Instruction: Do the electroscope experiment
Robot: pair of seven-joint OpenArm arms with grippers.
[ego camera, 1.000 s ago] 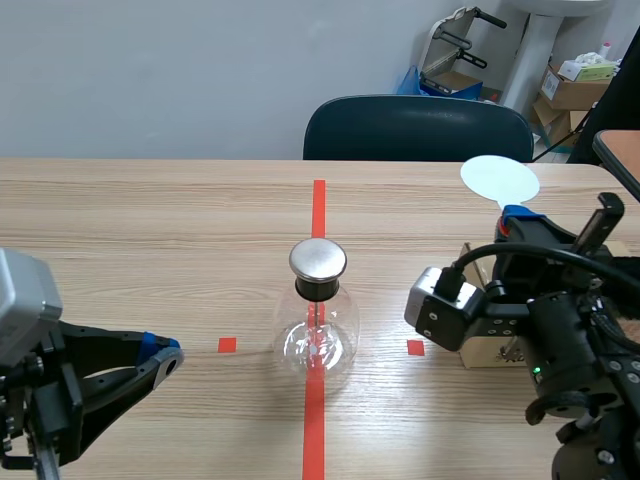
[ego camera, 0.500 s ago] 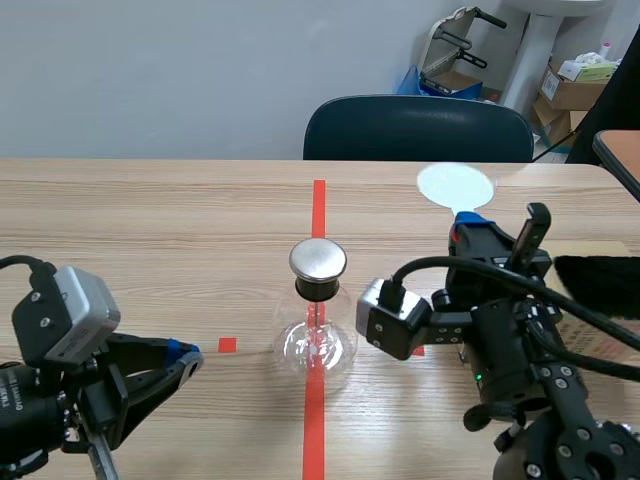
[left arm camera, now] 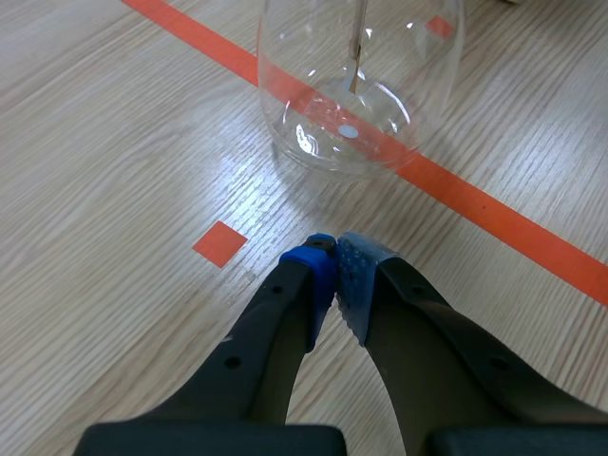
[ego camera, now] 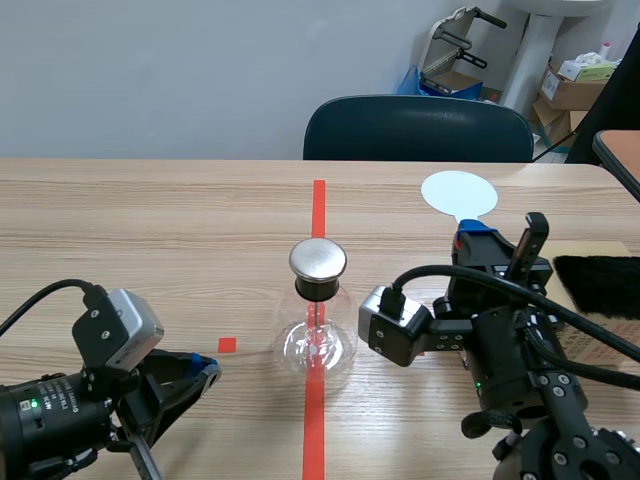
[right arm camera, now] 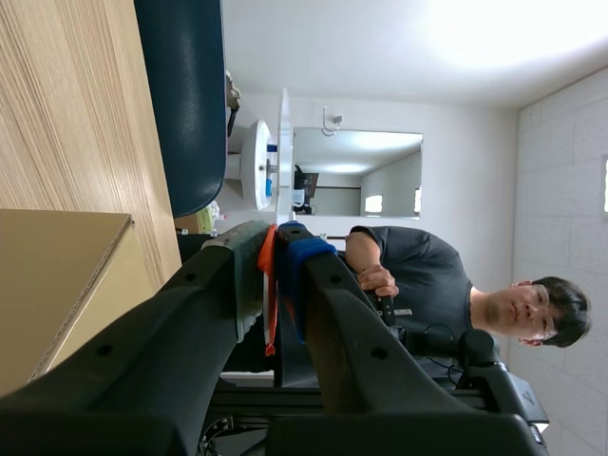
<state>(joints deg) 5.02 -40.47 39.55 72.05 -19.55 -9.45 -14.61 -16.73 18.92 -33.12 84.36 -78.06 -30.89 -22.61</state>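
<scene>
The electroscope, a clear glass flask [ego camera: 318,338] with a round metal cap [ego camera: 318,260], stands on the red tape line at the table's middle. My right gripper [ego camera: 478,236] is raised to the right of the flask and is shut on the orange handle [right arm camera: 269,285] of a paddle. The paddle's white disc [ego camera: 459,193] stands above the fingers, higher than the cap; it shows edge-on [right arm camera: 284,142] in the right wrist view. Low over the table left of the flask, my left gripper [ego camera: 207,368] is shut on nothing. Its pads meet [left arm camera: 335,252] just short of the flask [left arm camera: 356,85].
A small red tape square [left arm camera: 219,243] lies beside the left fingertips. A black furry pad [ego camera: 600,285] rests on a cardboard box [ego camera: 590,335] at the right edge. A dark chair [ego camera: 418,128] stands behind the table. A person [right arm camera: 427,285] is beyond the right gripper.
My right gripper has carried the paddle left toward the flask, then nearly stopped. The left arm has come down toward the table and a little to the right, closer to the flask.
</scene>
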